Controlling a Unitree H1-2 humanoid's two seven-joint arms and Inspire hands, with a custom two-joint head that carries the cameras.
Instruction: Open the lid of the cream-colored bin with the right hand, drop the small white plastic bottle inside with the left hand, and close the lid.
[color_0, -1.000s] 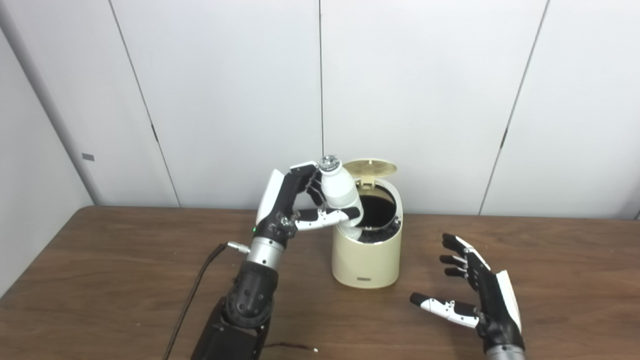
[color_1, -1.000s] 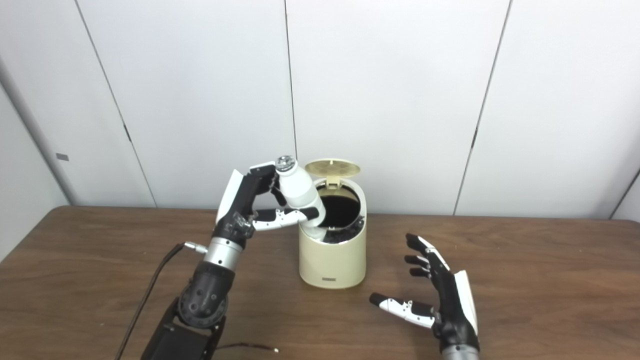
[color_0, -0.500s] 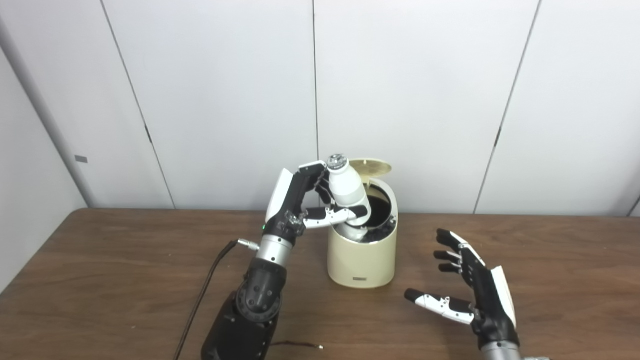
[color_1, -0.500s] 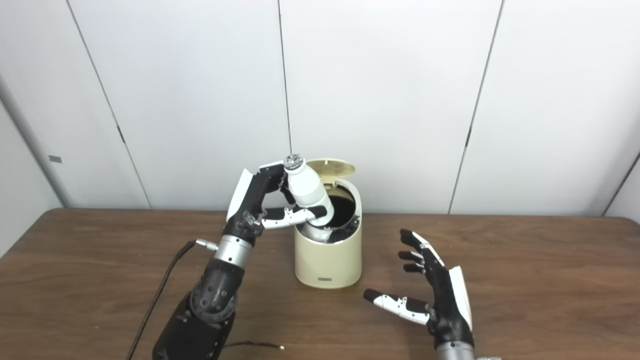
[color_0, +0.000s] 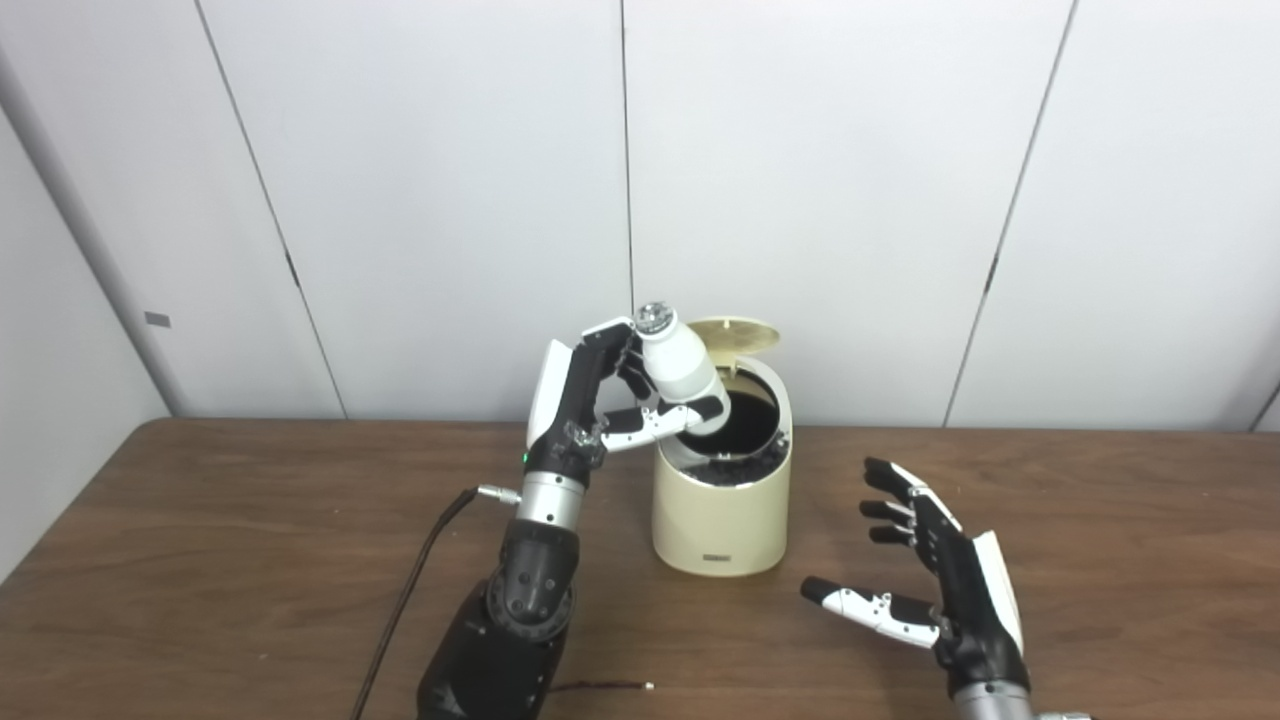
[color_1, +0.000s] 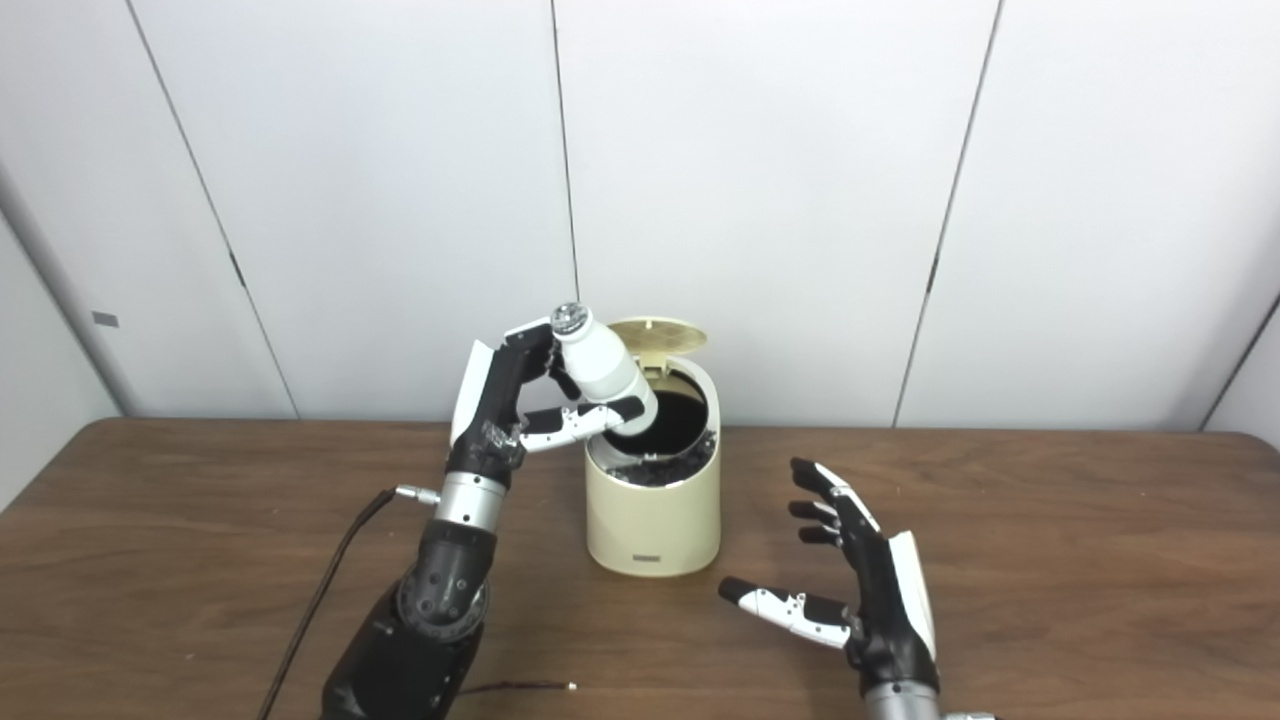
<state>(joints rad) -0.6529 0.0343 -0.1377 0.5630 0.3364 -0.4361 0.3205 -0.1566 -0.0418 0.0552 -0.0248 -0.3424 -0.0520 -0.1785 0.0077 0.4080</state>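
The cream-colored bin (color_0: 718, 525) stands mid-table with its round lid (color_0: 733, 334) tipped up at the back and its dark inside showing. My left hand (color_0: 592, 408) is shut on the small white plastic bottle (color_0: 678, 368), which tilts with its cap up-left and its base over the bin's left rim. My right hand (color_0: 935, 585) hovers low over the table to the right of the bin, open, palm turned left, touching nothing.
A black cable (color_0: 410, 590) runs along the wooden table (color_0: 200, 560) beside my left arm. A thin dark wire (color_0: 600, 687) lies near the front edge. White wall panels (color_0: 820, 200) stand right behind the bin.
The bottle has lifted slightly and drawn back left; half a second ago its base dipped inside the bin's mouth. My right hand holds about the same pose. The camera has shifted a little.
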